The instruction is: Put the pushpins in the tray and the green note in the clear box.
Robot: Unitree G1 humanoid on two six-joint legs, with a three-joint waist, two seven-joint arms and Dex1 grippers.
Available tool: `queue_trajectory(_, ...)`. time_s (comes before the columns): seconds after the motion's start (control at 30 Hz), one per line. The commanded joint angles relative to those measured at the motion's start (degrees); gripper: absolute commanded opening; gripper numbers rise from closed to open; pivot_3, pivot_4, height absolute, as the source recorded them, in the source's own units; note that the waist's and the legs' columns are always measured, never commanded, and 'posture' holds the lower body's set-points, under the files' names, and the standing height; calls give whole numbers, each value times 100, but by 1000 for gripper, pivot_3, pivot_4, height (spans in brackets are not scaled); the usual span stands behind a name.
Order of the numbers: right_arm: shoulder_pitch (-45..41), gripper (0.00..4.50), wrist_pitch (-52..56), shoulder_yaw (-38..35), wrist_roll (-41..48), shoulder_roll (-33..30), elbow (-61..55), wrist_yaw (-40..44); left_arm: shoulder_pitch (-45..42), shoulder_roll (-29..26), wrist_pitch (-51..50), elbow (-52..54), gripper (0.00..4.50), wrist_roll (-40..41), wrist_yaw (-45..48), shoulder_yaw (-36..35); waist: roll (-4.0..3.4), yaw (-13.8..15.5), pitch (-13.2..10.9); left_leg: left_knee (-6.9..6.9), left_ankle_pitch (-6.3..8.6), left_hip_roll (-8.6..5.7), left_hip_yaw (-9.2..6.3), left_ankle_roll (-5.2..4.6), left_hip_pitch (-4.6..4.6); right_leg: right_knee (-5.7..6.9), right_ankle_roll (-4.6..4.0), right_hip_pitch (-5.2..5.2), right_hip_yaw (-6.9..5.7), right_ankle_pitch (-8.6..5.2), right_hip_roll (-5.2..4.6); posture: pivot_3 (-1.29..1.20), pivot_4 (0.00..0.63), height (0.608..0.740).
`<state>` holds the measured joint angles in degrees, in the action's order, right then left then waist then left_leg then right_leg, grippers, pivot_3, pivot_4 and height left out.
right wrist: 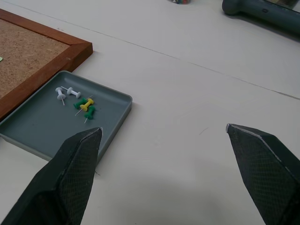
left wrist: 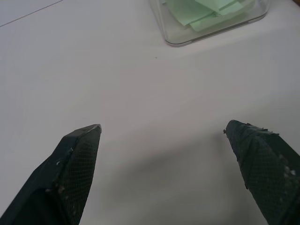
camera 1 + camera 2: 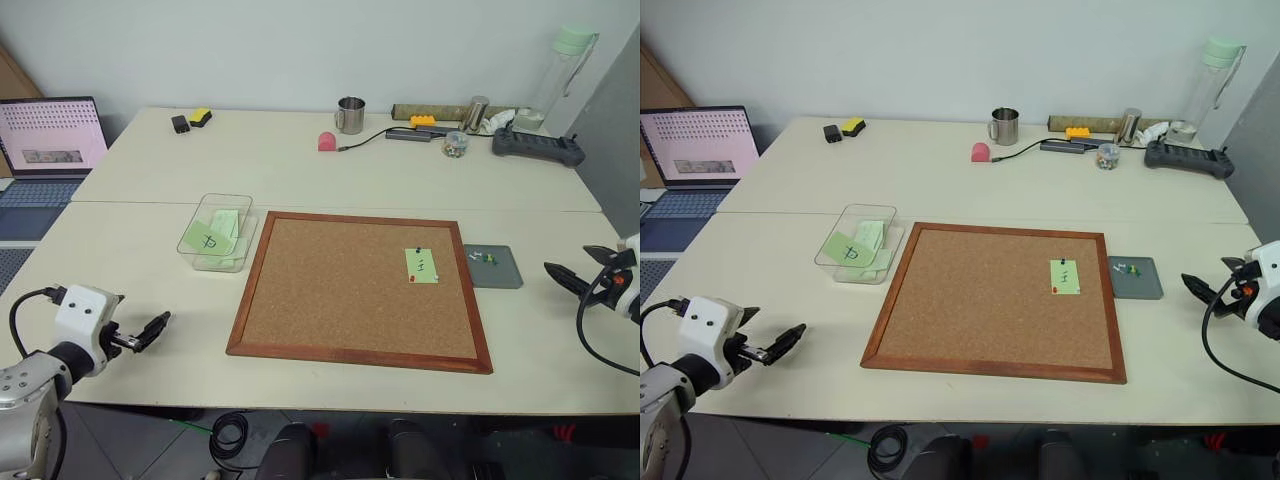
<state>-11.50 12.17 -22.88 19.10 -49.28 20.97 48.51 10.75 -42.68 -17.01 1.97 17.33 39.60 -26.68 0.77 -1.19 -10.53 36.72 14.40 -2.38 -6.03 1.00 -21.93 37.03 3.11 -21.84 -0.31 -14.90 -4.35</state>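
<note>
Nearest you, at the lower left of the head view, the left gripper [image 3: 157, 327] hangs over bare tabletop with its two black fingers spread wide and nothing between them; at the right edge the right gripper [image 3: 572, 272] is likewise spread and empty, just beside the small flat dark grey square tray [image 1: 33, 127], which already holds a few white, green and yellow pins. In the middle of the frame lies the large wood-framed cork board [image 3: 340, 290], and on its right part sits the small pale green paper note [image 3: 421, 265] marked with a "1", still pinned: a dark blue-black pushpin [image 3: 418, 250] at its top edge and a red pushpin [image 3: 412, 279] at its lower left corner. So start with the pins, and use the right gripper, since it is the closer one. You probably want to come down over one pin head, close on the head alone, and pull straight away from the cork so the paper does not tear. Free both pins before you touch the note. Farther off, left of the board, the shallow transparent plastic box [image 3: 203, 206] already holds other green slips, including one with a "P"-like sign; the left gripper is nearer to it.
</note>
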Motion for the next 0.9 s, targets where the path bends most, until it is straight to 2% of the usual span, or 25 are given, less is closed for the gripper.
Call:
queue_trajectory(0.03,-73,4446,-6,-118,55,-147,-149,37,32,-97,-72,280,4500,198,175,-154,0,2,0,0,0,0,0,0,0,0,0,0,0,0,0,0,150,740)
queue_trajectory(0.2,59,4446,103,-139,133,-92,-397,61,141,-183,-192,400,4500,142,239,-203,0,2,0,0,0,0,1,0,0,0,-1,-1,2,0,0,0,150,740)
queue_trajectory(0.6,478,4446,902,-1,347,348,-2151,-390,105,-502,-169,170,4500,411,820,-560,-2,23,-1,-1,1,6,2,1,-5,1,-9,-14,1,3,-1,0,150,740)
queue_trajectory(0.7,502,4446,849,91,290,330,-2225,-296,-137,-462,-298,160,4500,439,658,-515,-1,36,-1,-2,1,6,3,2,-15,0,-9,-23,1,3,0,0,150,740)
queue_trajectory(0.9,749,4446,734,-13,235,165,-2247,-125,-149,-652,-378,394,4500,428,1032,-250,-2,96,-2,-2,2,4,8,4,-18,-2,-9,-25,3,3,0,0,150,740)
